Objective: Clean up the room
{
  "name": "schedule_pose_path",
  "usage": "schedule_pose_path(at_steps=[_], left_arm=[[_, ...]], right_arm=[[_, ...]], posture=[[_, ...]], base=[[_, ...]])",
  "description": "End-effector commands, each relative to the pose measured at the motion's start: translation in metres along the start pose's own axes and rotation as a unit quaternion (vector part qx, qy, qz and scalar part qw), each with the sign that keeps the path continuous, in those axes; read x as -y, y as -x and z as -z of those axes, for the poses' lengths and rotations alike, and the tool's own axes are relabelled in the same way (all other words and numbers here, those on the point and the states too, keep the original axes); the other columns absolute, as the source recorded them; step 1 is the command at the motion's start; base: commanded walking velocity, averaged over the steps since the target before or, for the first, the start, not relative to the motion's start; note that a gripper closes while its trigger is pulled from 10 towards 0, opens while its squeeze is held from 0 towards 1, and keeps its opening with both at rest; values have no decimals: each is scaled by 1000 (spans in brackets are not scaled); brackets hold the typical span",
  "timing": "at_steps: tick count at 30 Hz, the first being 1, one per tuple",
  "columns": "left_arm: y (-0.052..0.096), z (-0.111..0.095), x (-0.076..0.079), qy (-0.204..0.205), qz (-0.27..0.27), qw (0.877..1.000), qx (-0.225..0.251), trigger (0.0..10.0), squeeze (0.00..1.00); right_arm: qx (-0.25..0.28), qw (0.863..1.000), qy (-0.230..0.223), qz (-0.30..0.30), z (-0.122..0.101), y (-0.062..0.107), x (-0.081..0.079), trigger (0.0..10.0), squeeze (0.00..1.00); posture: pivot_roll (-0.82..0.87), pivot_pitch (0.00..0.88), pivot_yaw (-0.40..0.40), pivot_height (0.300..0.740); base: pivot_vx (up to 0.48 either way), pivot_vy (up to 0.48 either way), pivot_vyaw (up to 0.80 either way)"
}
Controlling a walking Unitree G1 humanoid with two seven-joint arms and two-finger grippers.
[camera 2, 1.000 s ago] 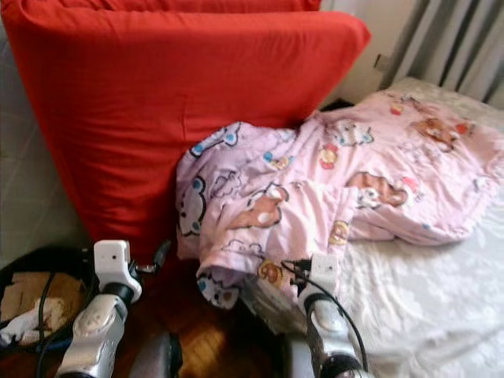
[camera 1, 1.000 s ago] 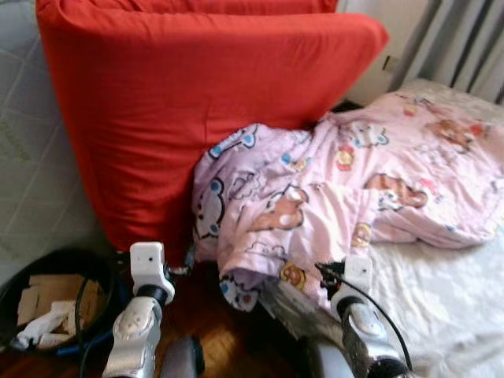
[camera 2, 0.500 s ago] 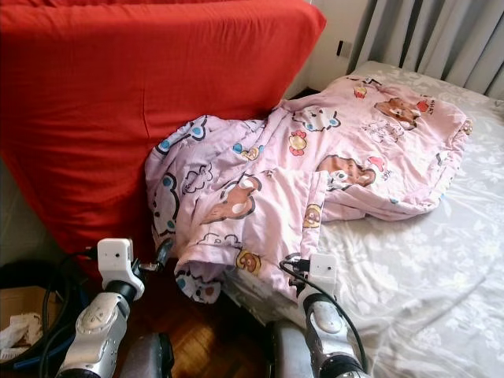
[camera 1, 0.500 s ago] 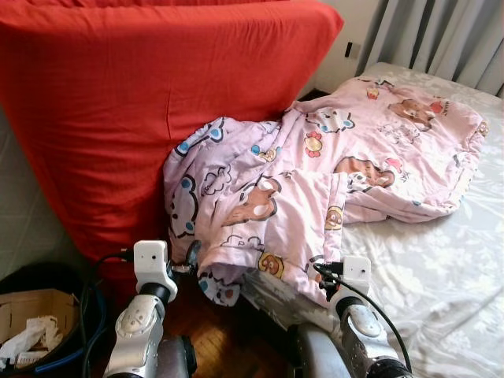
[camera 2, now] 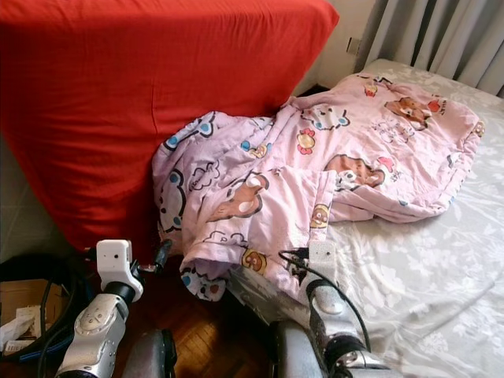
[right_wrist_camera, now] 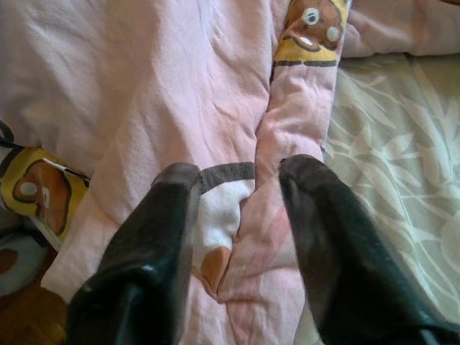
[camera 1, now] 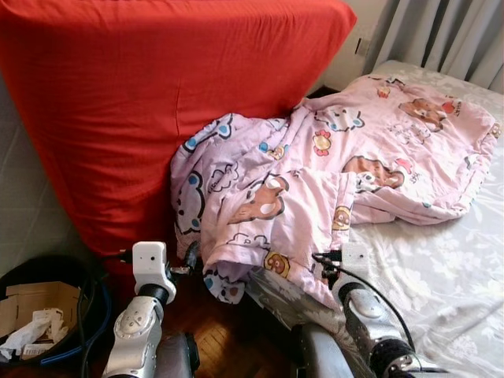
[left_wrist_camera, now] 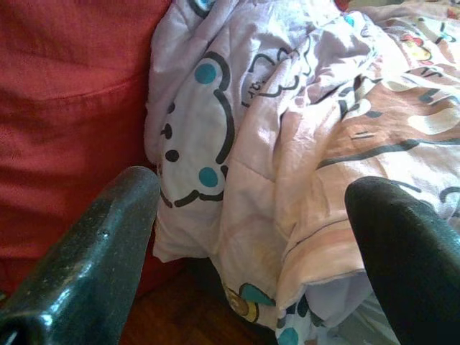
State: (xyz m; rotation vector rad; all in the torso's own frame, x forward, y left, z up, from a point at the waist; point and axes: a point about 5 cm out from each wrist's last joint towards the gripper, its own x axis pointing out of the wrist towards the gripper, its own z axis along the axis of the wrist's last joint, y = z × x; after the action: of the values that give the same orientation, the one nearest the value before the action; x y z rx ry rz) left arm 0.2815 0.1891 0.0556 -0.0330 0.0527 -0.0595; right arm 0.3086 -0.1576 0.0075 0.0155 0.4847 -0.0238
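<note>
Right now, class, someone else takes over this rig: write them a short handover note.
Left gripper: open, empty, facing the hanging corner of the pink cartoon-print quilt.
Right gripper: open, fingers either side of a quilt fold at the bed edge, not closed on it.
Quilt lies crumpled, half on the grey floral bedsheet, half drooping beside the upright red mattress. Black bin of cardboard scraps stands at the left.
Done: nothing visible. Left: grasp and straighten the quilt.
</note>
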Motion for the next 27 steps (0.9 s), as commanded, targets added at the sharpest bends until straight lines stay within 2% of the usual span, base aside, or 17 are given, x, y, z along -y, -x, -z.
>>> schedule_pose_path(at_steps=[1,4,8,14,15,16,27], left_arm=[[2,1,1,1,4,1000,-6,10000,0],[7,0,1,1,4,1000,-4,10000,0],[14,0,2,2,4,1000,-5,10000,0],[25,2,3,3,5,1000,-12,10000,0],[28,2,3,3,5,1000,-13,10000,0],[32,3,3,3,4,1000,-15,10000,0],[43,4,4,4,3,1000,-27,10000,0]], right_arm=[[-21,1000,12,10,3,0,4,10000,1000],[-25,1000,-9,16,2,-1,7,10000,1000],[-30,999,2,27,1,-1,10,10000,1000],[-42,999,-4,28,9,1,12,10000,1000],[-48,999,-3,26,12,2,12,10000,918],[-57,998,-4,17,17,3,10,10000,0],[-66,998,1,2,20,4,8,10000,0]], posture=[[29,123,-55,576],[39,154,-57,576],[43,180,-57,576],[53,204,-56,576],[61,216,-55,576],[64,223,-54,576],[67,244,-51,576]], base=[[0,0,0],[0,0,0],[0,0,0],[0,0,0],[0,0,0],[0,0,0],[0,0,0]])
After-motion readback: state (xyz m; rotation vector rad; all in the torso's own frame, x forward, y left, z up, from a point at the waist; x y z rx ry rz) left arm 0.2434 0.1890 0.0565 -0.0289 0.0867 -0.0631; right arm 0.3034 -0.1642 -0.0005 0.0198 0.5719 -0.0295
